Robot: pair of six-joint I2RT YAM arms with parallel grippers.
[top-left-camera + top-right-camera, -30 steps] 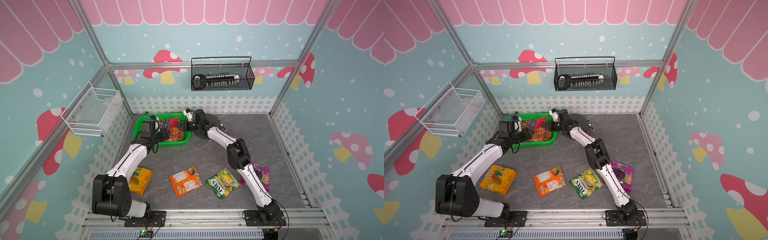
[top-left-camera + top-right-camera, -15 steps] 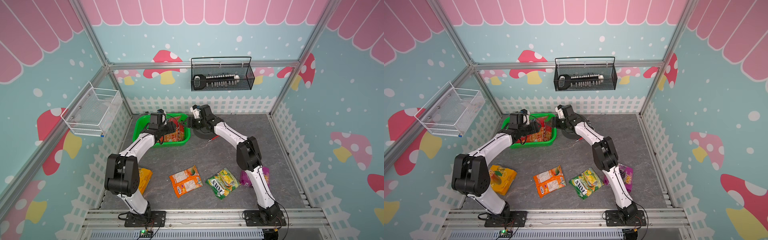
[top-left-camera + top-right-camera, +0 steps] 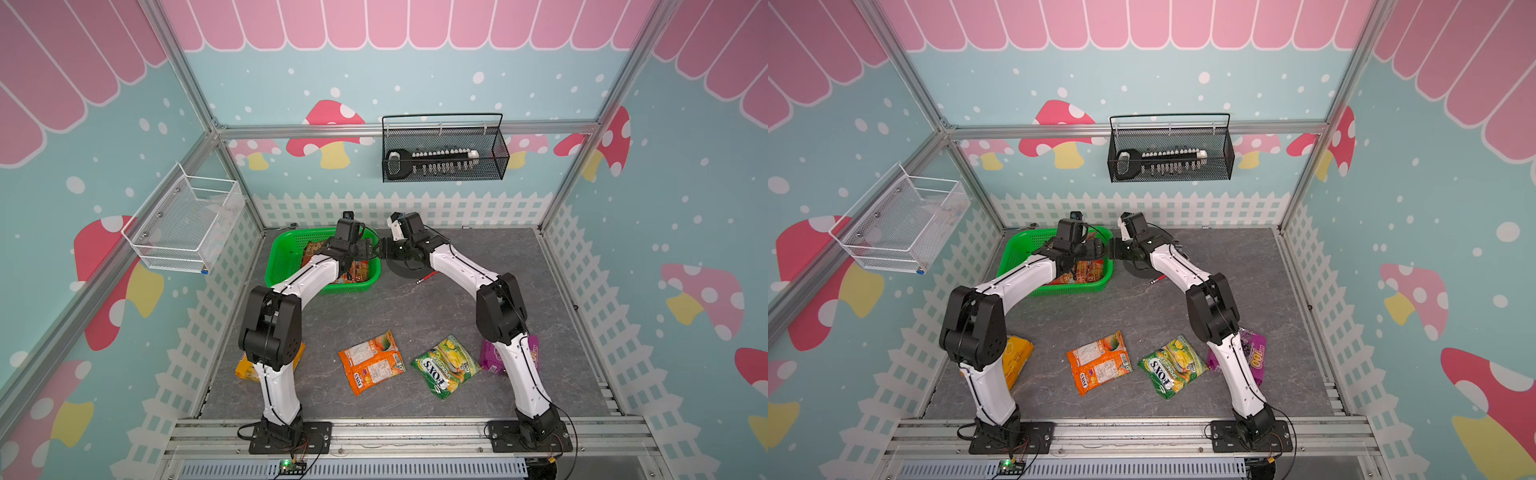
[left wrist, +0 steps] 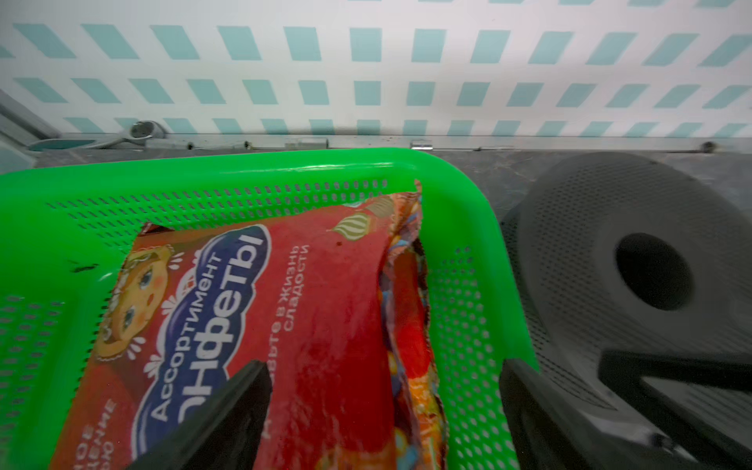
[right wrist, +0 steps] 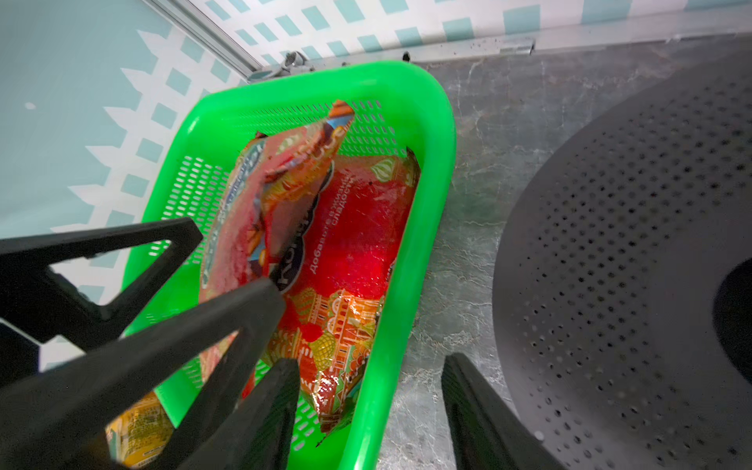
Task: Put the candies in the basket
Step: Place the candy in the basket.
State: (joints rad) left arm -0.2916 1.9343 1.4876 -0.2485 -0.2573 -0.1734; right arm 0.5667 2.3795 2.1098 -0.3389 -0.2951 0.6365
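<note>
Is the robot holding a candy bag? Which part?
Nothing seems held: the left gripper and right gripper are both open at the green basket, with the red bags lying loose inside.

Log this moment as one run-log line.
left gripper open over basket | right gripper open above its rim | basket: two red bags | table: orange bag, FOX'S bag, purple bag, yellow-orange bag

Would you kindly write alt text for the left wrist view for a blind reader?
A red candy bag lies in the green basket under the open left gripper; a dark grey perforated spool sits beside the basket.
</note>
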